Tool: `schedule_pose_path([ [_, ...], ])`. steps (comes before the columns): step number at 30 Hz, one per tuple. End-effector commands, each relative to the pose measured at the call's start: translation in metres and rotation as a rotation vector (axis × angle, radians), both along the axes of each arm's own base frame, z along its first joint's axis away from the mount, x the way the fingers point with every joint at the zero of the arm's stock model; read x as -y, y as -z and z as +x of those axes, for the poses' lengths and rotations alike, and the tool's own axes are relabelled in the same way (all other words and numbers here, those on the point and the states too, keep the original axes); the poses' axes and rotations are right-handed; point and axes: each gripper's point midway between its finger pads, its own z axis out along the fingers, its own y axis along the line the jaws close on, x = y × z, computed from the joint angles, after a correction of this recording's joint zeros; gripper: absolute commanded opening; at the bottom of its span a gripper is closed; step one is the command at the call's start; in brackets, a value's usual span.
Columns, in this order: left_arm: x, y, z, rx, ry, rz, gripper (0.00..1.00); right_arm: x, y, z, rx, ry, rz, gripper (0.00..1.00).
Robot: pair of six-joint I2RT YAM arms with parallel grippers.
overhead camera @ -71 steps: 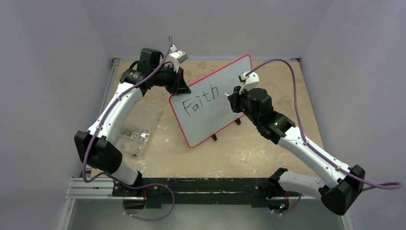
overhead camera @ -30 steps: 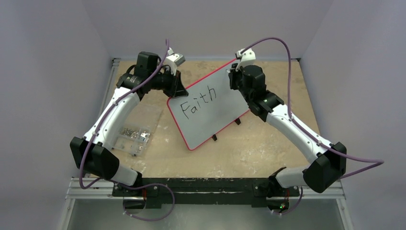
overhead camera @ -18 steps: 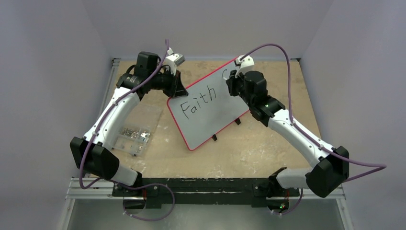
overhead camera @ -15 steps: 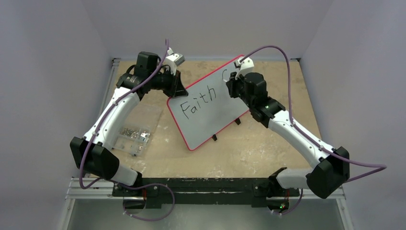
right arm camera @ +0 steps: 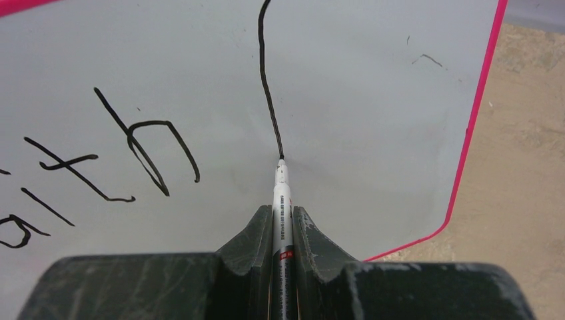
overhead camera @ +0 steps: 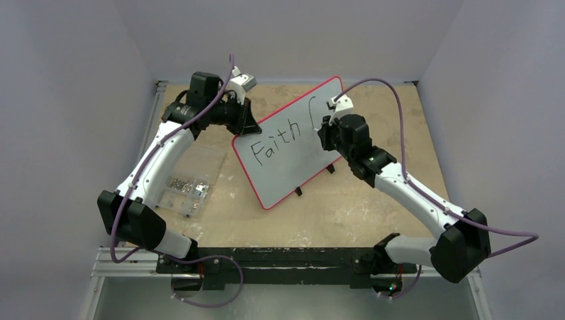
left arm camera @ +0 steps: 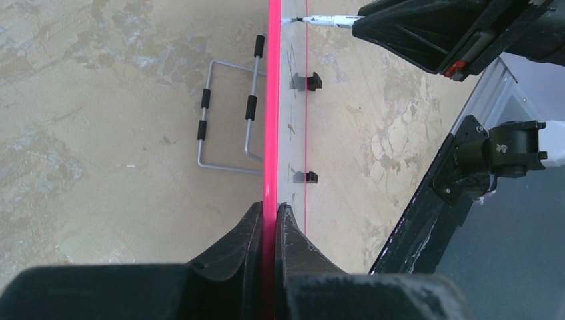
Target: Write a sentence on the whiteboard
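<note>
Sandy worktop (overhead camera: 373,200) bore the stiff, glossy red-rimmed whiteboard (overhead camera: 286,167); my left pincer (left arm camera: 269,208) clamped its rim (slippery, I judged), right pincer (right arm camera: 283,210) clamped a slim marker (right arm camera: 282,197).

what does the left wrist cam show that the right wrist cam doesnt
Left wrist only: the whiteboard edge-on, its red rim pinched in the left jaws, a wire stand behind it, its black feet. Right wrist only: the board's face with the lettering "aith" and a curved stroke ending at the marker tip. Both: the board, the marker in the right jaws, the table.
</note>
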Motion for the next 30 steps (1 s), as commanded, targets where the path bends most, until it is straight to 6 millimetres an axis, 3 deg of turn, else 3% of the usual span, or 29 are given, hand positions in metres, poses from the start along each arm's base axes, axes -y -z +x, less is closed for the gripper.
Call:
schedule_pose_path([
  [1,-0.007,-0.025,0.014,0.161,-0.021,0.011,0.00,0.004,-0.003,-0.008,0.004,0.007,0.033,0.00],
  [5,-0.007,-0.026,0.014,0.163,-0.020,0.008,0.00,0.003,-0.002,-0.015,-0.003,-0.012,0.041,0.00],
  [11,-0.007,-0.026,0.014,0.163,-0.019,0.007,0.00,-0.006,-0.017,-0.018,0.018,-0.061,0.081,0.00],
  [20,-0.007,-0.026,0.013,0.164,-0.020,0.008,0.00,-0.019,-0.069,-0.017,0.100,-0.117,0.156,0.00],
  [24,-0.007,-0.027,0.013,0.165,-0.020,0.007,0.00,-0.018,-0.085,-0.011,0.134,-0.096,0.163,0.00],
  [30,-0.007,-0.026,0.013,0.165,-0.021,0.009,0.00,-0.017,-0.088,0.005,0.143,-0.048,0.147,0.00],
])
